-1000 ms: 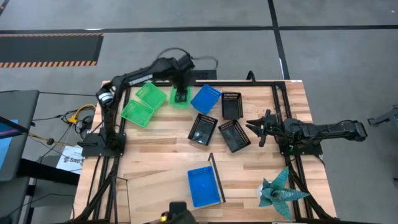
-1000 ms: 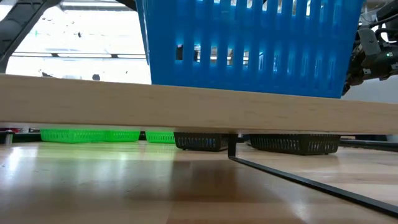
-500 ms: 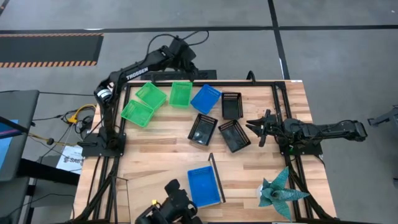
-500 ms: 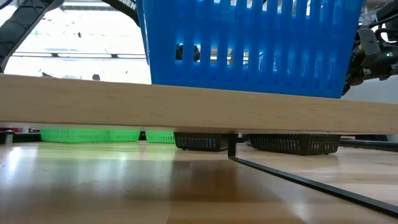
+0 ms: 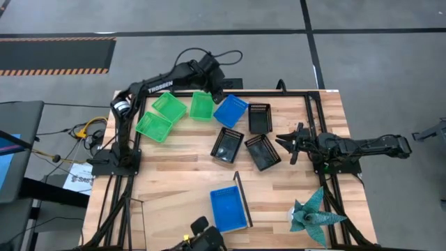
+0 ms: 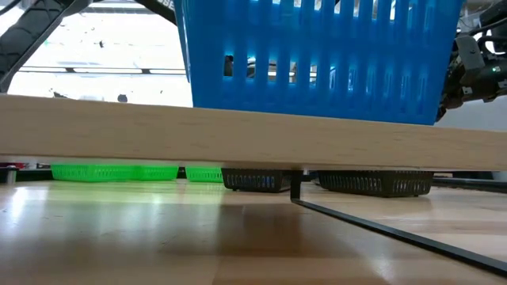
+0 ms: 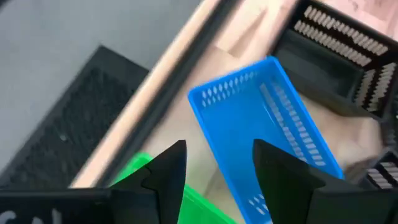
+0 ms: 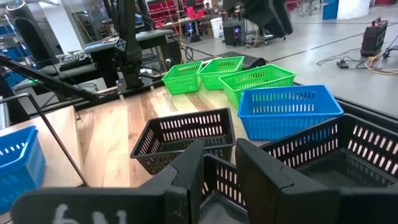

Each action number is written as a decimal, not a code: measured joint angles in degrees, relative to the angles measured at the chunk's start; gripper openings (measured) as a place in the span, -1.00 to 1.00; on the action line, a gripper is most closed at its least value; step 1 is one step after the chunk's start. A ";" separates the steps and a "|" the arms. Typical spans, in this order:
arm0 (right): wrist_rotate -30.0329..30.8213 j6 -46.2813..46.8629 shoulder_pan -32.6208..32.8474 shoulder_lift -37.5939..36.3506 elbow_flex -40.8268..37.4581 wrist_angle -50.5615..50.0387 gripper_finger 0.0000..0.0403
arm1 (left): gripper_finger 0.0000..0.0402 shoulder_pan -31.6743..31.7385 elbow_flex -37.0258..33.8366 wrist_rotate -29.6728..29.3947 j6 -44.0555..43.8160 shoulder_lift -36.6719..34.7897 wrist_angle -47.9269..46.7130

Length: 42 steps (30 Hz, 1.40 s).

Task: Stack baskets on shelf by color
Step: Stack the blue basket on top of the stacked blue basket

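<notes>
My left gripper (image 5: 217, 89) hangs open above the table's far edge, over the gap between a green basket (image 5: 202, 106) and a blue basket (image 5: 231, 110). Its wrist view looks down past the open gripper (image 7: 217, 155) onto that blue basket (image 7: 273, 137). Two more green baskets (image 5: 169, 106) (image 5: 154, 126) lie to the left. Three black baskets (image 5: 260, 118) (image 5: 227, 144) (image 5: 263, 151) rest flat mid-table. Another blue basket (image 5: 228, 208) sits on the shelf (image 6: 238, 138) by its black upright (image 5: 242, 199). My right gripper (image 5: 287, 143) waits open beside the black baskets.
A teal paper origami figure (image 5: 313, 213) stands at the near right corner. Black frame rails run along the table's far edge (image 5: 279, 92) and its sides. A dark object (image 5: 202, 233) shows at the near edge. Bare wood lies between the shelf and the left arm's base.
My left gripper rose off the green basket next to the blue one, swung out beyond the far edge, then came back rightward toward the blue basket. The green basket stays flat where it lay. The dark object at the near edge shifted.
</notes>
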 joint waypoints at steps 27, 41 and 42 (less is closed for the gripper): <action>12.98 1.13 -18.79 36.78 26.17 -6.55 -0.41 | -0.22 -4.23 0.02 -2.80 1.14 -8.59 -13.75; 6.78 7.93 -16.17 44.96 30.25 -24.63 -0.41 | -0.22 -5.43 -1.19 1.96 9.71 0.80 -17.33; 6.78 7.93 -15.83 44.96 30.25 -24.68 -0.41 | -0.22 -5.89 -1.98 2.78 11.81 0.88 -16.37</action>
